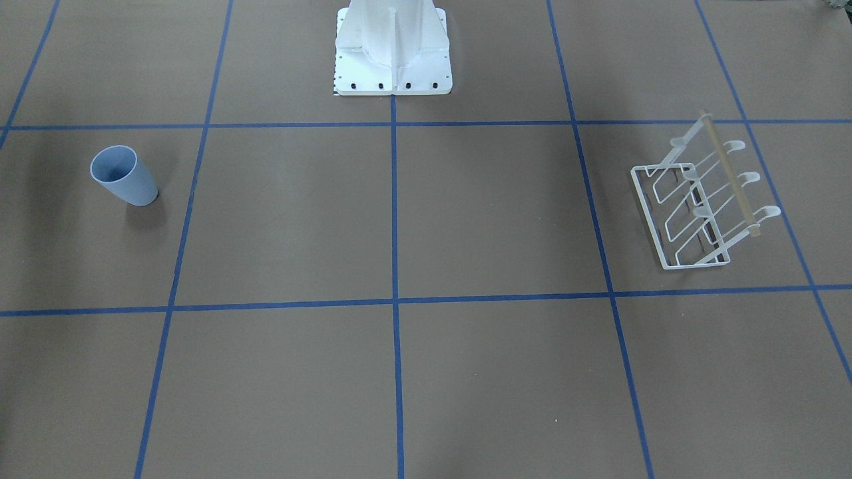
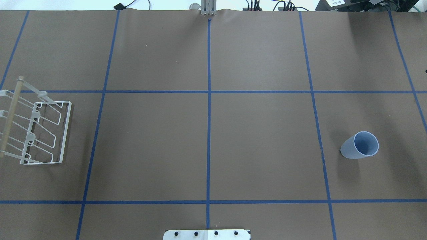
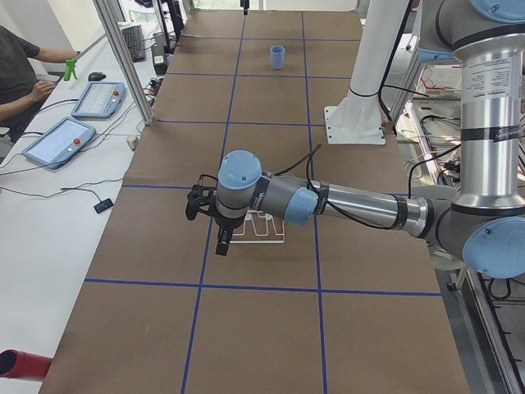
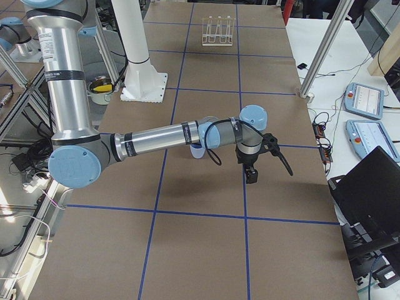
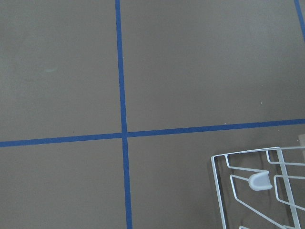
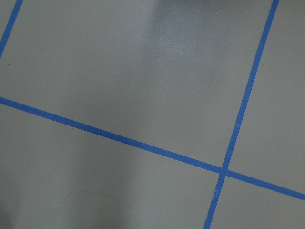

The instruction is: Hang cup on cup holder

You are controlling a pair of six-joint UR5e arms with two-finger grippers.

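A: The cup (image 2: 360,145) stands upright on the table (image 2: 260,150), robot's right, well apart from the cup holder (image 2: 35,115).
B: Approach with the right claw (image 4: 252,176), gripping its wall squarely (released or clenched, I cannot tell).

A robotics lab: blue-taped grid table (image 2: 260,150), teach pendants (image 4: 365,100), aluminium posts (image 4: 324,53), an operator (image 3: 16,74) alongside.

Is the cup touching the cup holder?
Apart. The overhead exterior view shows it plainly: the cup sits far right and the cup holder far left, with a wide gap between them.
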